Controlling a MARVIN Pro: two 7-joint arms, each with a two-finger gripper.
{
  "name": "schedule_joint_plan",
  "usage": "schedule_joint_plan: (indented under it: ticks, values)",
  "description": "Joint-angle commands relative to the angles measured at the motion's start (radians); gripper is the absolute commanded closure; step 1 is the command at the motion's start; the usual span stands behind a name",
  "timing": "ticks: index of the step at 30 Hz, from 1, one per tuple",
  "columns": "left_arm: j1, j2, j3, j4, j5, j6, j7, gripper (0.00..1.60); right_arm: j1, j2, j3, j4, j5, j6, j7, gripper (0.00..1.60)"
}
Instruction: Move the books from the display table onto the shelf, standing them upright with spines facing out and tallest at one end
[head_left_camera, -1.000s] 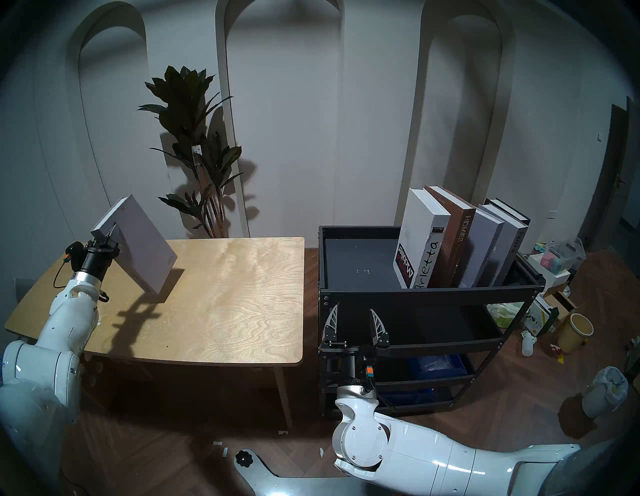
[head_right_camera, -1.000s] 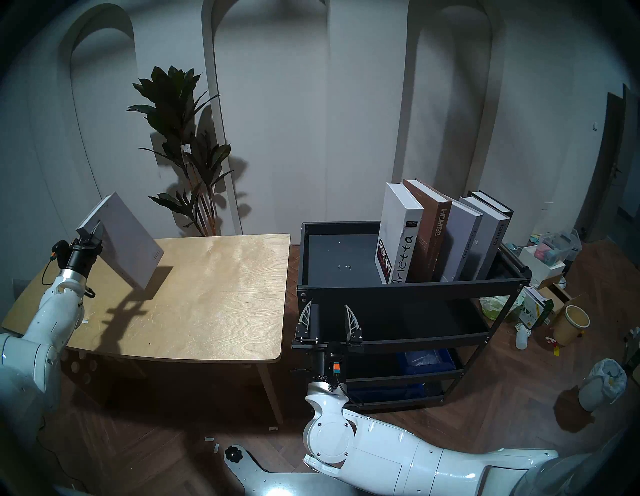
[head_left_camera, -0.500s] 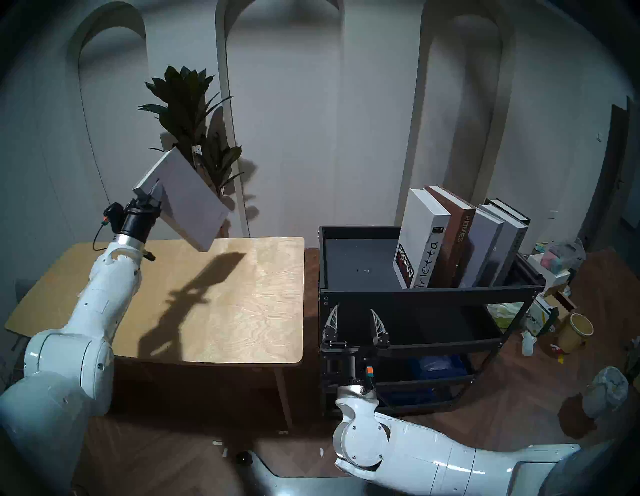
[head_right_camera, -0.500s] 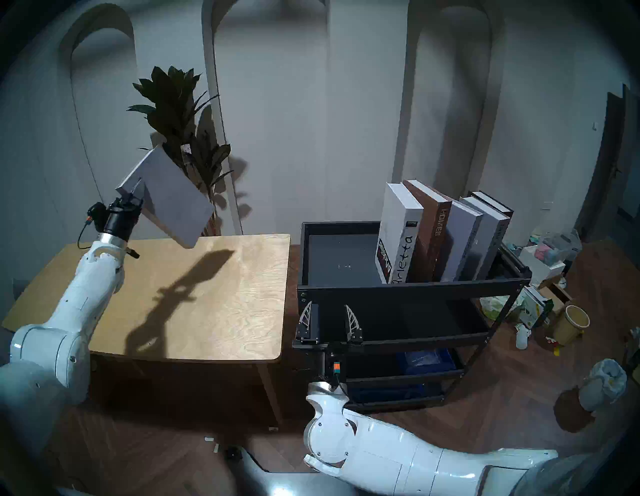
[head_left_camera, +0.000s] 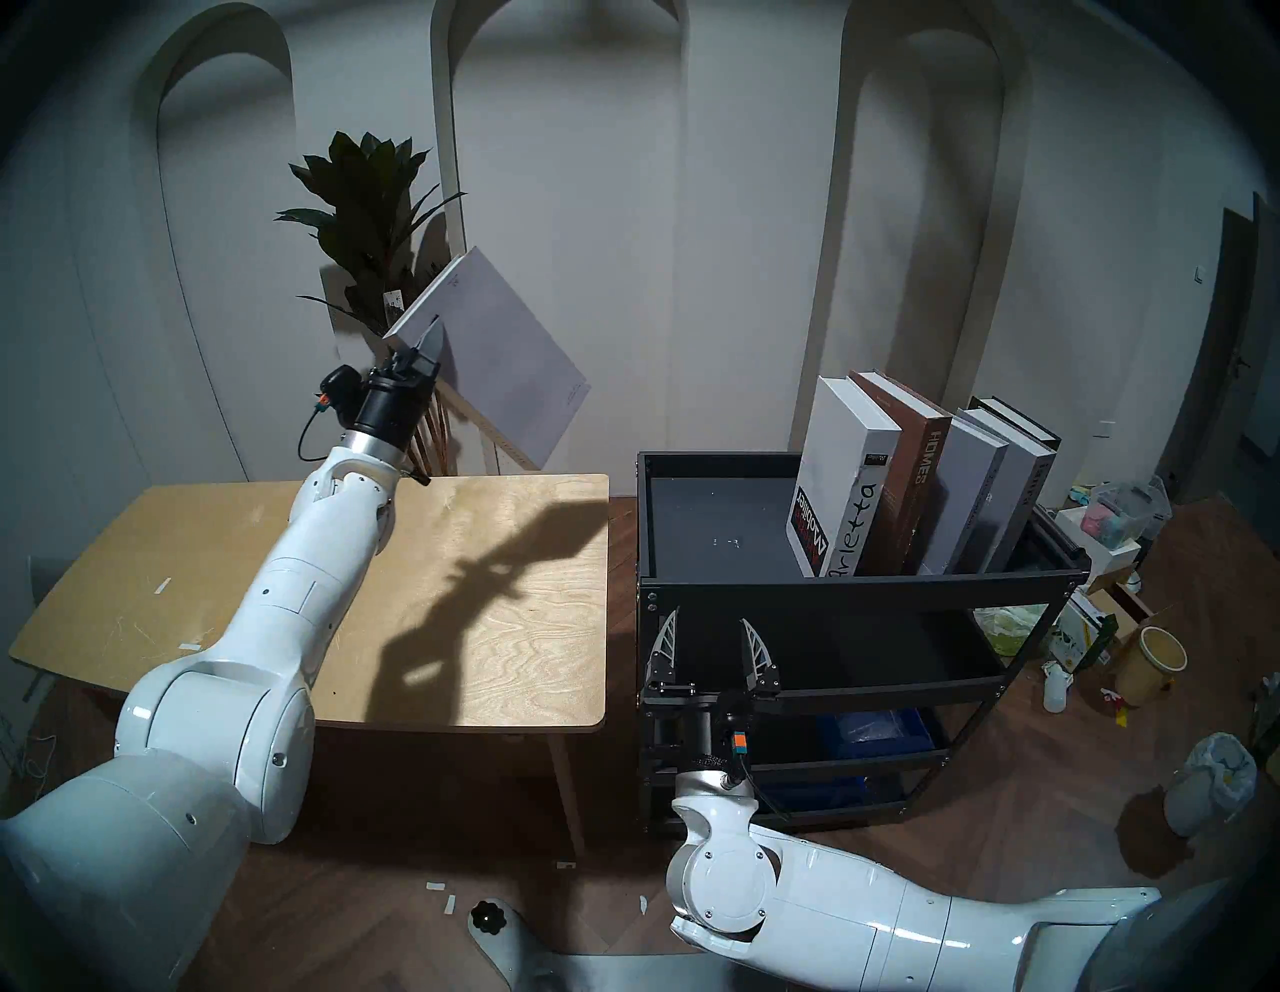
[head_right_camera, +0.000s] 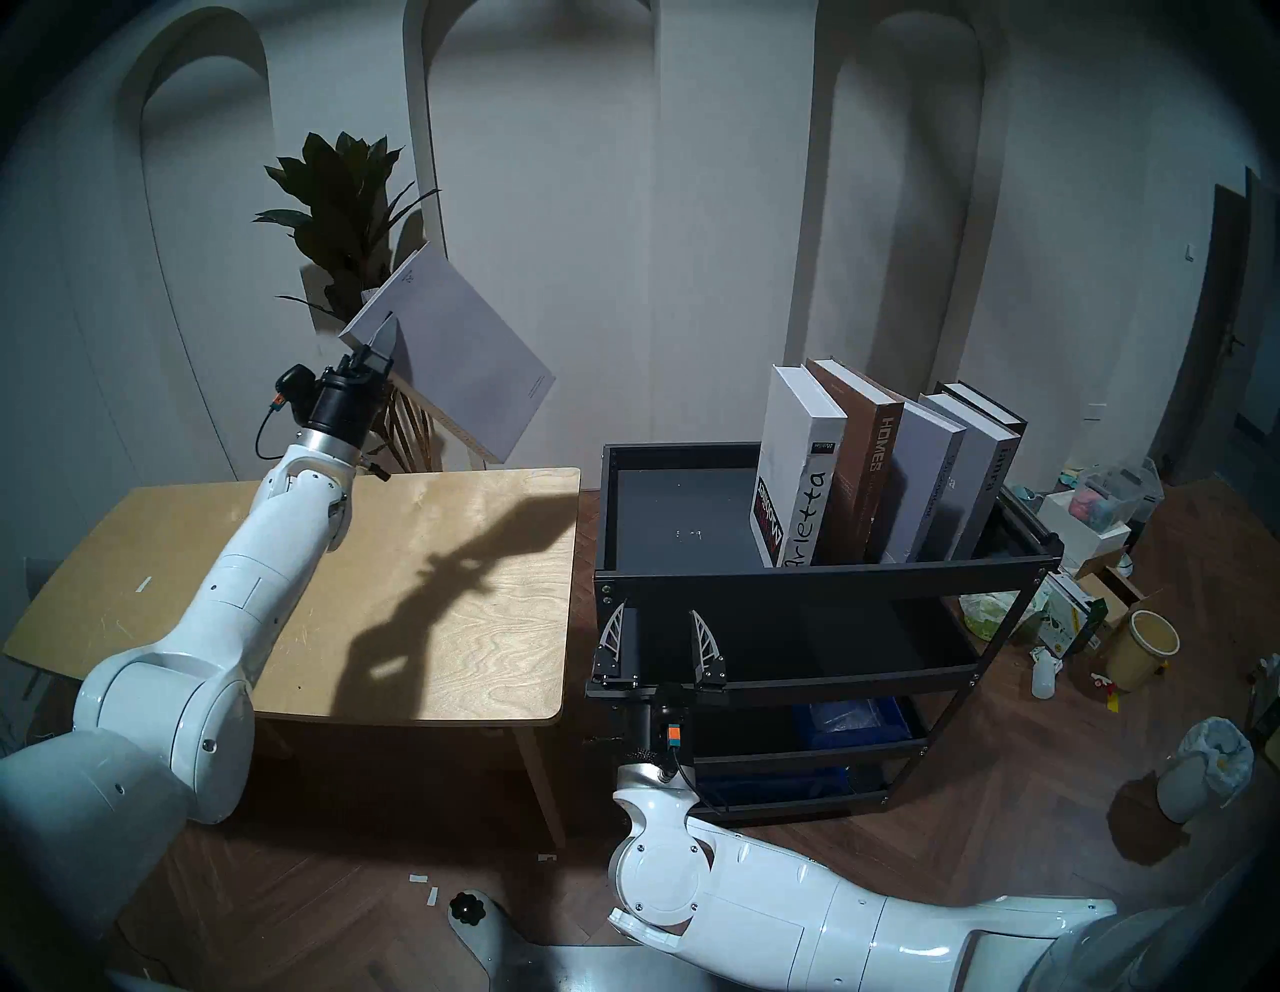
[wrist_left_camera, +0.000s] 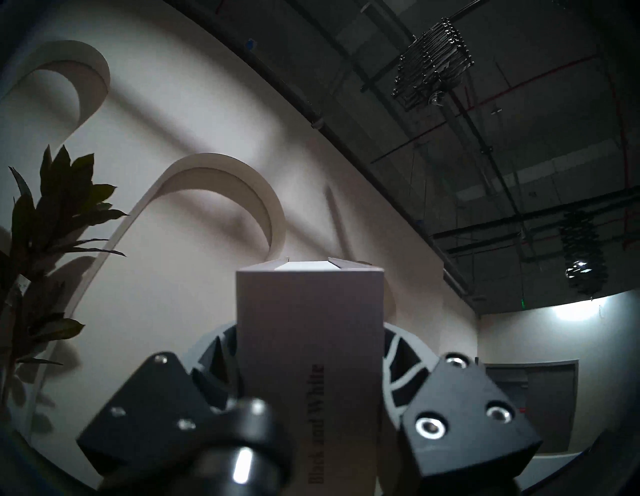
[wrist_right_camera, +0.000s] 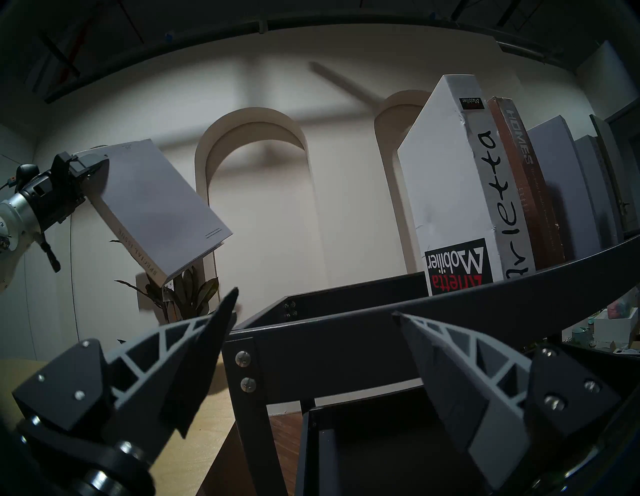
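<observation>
My left gripper (head_left_camera: 433, 334) is shut on the upper corner of the grey "Special Issue" book (head_left_camera: 499, 353). It holds the book tilted in the air above the back edge of the display table (head_left_camera: 485, 623). The wrist view shows the book's spine (wrist_left_camera: 310, 329) clamped between the fingers. Several books stand upright at the right end of the shelf's top tray (head_left_camera: 859, 589): white "Arletta" (head_left_camera: 841, 478), brown "HOMES" (head_left_camera: 918, 471), then two grey ones and a black one. My right gripper (head_left_camera: 708, 623) stands open and empty at the shelf's front left corner, just below the tray rim.
A potted plant (head_left_camera: 374, 208) stands behind the table, close to the held book. The shelf's lower tiers hold a blue bin (head_left_camera: 873, 734). Boxes, a yellow bucket (head_left_camera: 1153, 665) and a lined trash bin (head_left_camera: 1212, 783) crowd the floor at right.
My left arm has lifted the grey book off the table's left side and carried it up and to the right, toward the shelf. The right arm has not moved.
</observation>
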Motion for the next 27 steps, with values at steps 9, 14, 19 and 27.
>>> schedule_joint_plan:
  ticks: [9, 14, 19, 27]
  values:
    - [0.075, 0.006, -0.022, -0.123, -0.001, -0.027, 0.092, 1.6, 0.004, -0.008, 0.0, -0.007, -0.002, -0.002, 0.0, 0.0]
    - [0.085, 0.009, -0.026, -0.177, 0.002, -0.044, 0.111, 1.6, 0.005, -0.008, 0.0, -0.005, -0.002, -0.002, 0.001, 0.0]
    - [0.089, 0.001, -0.016, -0.243, 0.011, -0.05, 0.118, 1.6, 0.005, -0.008, 0.0, -0.003, -0.002, -0.002, 0.001, 0.0]
    - [0.101, -0.016, 0.017, -0.34, 0.04, -0.049, 0.125, 1.6, 0.004, -0.007, 0.0, 0.002, -0.001, -0.002, 0.001, 0.0]
